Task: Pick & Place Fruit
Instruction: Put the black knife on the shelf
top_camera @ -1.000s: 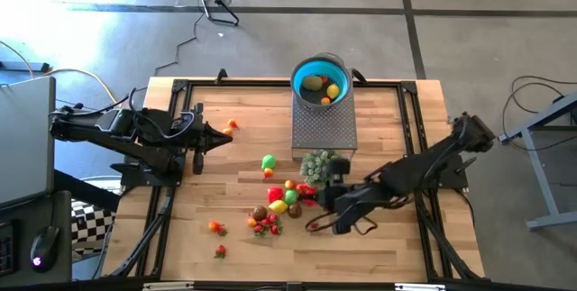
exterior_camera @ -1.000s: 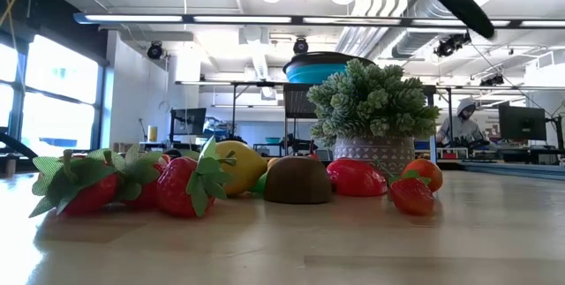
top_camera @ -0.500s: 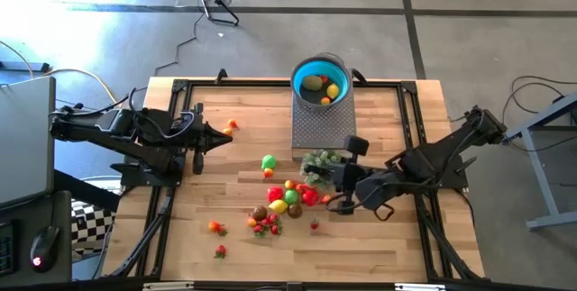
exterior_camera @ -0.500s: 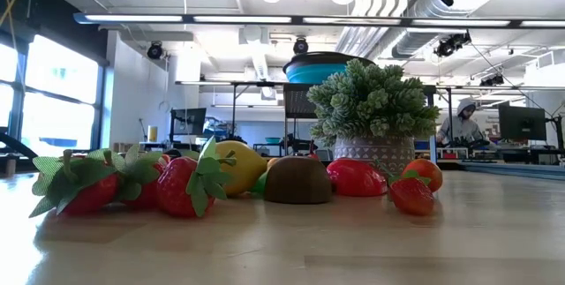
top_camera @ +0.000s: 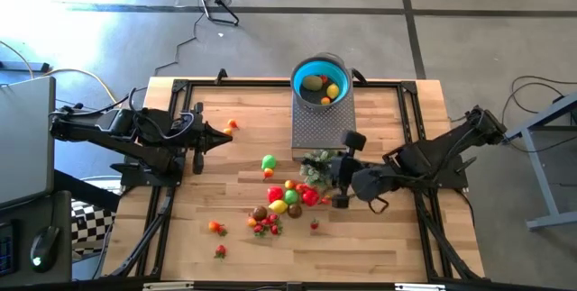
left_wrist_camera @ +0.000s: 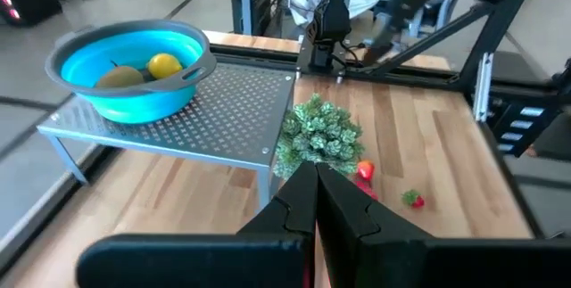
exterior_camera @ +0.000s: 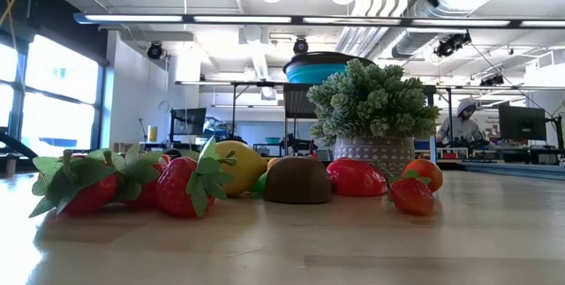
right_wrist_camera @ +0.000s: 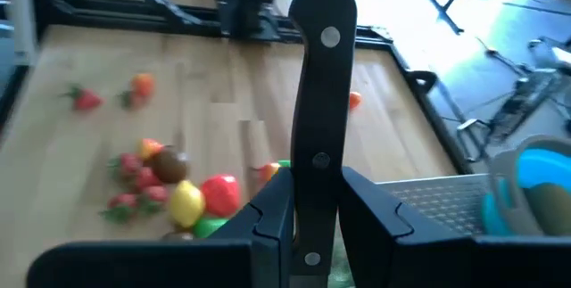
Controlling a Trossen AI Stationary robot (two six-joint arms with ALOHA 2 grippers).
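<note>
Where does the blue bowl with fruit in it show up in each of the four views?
High view: the round blue plastic bowl sits at the table's far edge, on a perforated metal stand.
Low view: only its blue rim shows, above the pale green bushy plant.
Left wrist view: at left, on the stand.
Right wrist view: a blue sliver at the right edge.
Shared landmark: the metal stand beneath it.

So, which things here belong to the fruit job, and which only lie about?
Job: loose fruit on the table; blue bowl on the metal rack, some fruit already inside.

Lying about: green plant; black-handled knife held in the right gripper.
</note>
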